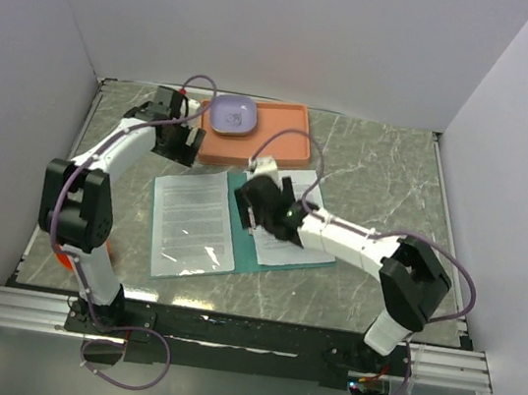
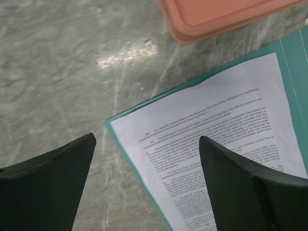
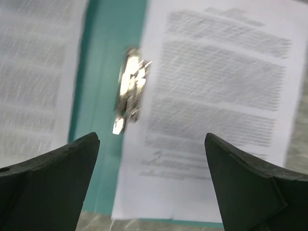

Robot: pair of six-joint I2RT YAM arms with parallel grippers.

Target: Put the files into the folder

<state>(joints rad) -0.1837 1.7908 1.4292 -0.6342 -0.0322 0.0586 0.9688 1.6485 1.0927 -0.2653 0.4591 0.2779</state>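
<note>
At the middle of the worktop the folder is laid open and flat, its inner face turned up so that sheets can be set straight onto it. One of the files is spread on its left flap and another on its right flap, with the metal fastener left bare on the teal strip between them. Both sheets are judged to lie within the folder's outline, though the far part of the right one is hidden by the arm in the top view. The right gripper is held low over the spine and the right sheet, its fingers spread wide with nothing between them; this is judged to be an approach to a grasp, not a release. The left gripper is kept towards the far left of the worktop, over the far corner of the left sheet and just beside the orange tray; its fingers are also wide apart and empty. From there, it is judged, the other arm's working space is not crowded. At the far edge of the worktop a small purple dish is seen resting in the tray, clear of the folder. The filing is judged nearly complete; the folder has not been closed.
</note>
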